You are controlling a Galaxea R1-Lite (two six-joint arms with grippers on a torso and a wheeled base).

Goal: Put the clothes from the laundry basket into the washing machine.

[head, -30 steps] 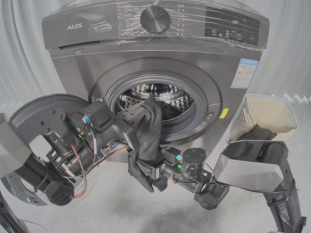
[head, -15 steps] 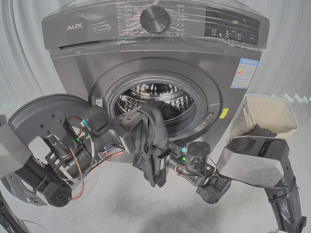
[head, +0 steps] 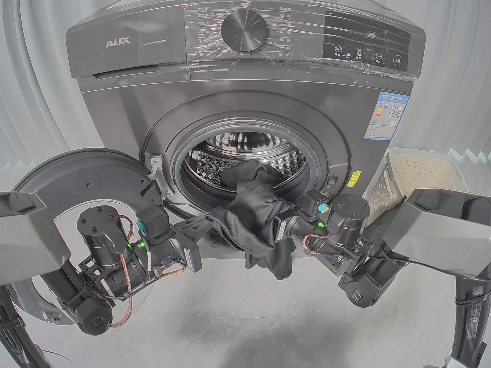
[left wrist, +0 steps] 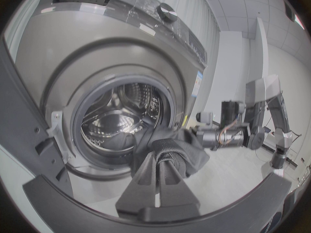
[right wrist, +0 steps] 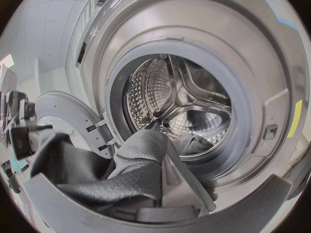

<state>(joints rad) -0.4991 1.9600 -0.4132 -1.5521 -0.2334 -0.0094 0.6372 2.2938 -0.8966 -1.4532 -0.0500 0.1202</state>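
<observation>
Masking fingertips of the left tool, a black garment exits the drum.

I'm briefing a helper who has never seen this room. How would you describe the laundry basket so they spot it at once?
Find the big grey washing machine. Close beside its right side, as the robot faces it, stands the laundry basket. It is the only cream, hole-patterned plastic thing, unlike the grey metal and the dark garment hanging out of the machine.
</observation>
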